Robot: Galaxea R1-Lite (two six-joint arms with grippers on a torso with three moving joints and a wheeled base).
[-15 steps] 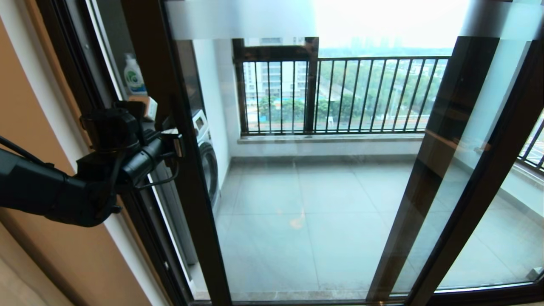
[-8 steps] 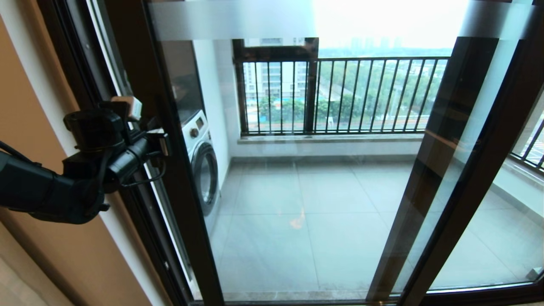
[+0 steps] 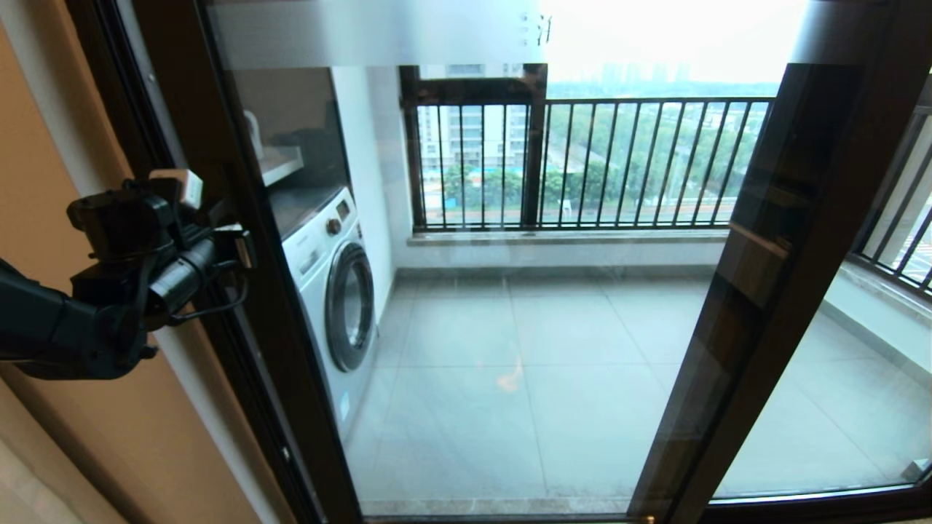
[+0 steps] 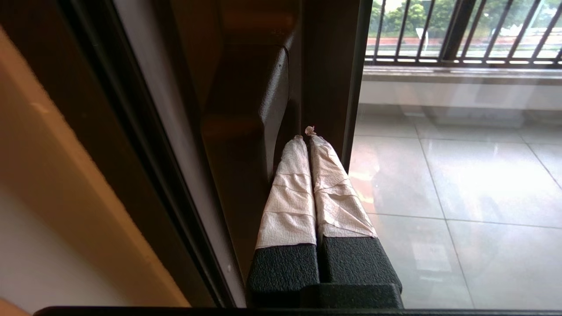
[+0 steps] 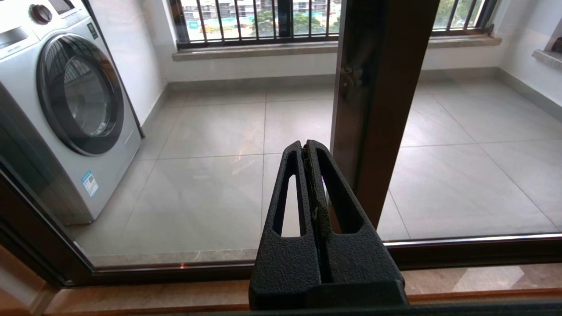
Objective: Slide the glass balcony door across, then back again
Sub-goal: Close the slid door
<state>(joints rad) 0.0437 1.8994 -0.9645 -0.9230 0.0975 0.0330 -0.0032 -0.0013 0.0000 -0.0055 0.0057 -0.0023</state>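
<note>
One heavy, stiff door (image 3: 466,291) — glass fragile, so push its frame; left gripper (image 4: 306,137), fingers pressed together, noses behind the handle (image 4: 274,105).

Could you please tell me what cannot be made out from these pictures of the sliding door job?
- Head view: the left gripper meets the glass balcony door behind its own wrist, so the contact is hidden.
- Head view: the characters on the frosted strip are too small to read.
- Head view: the right gripper is out of frame.
- Left wrist view: the door's handle is partly hidden by the fingers.
</note>
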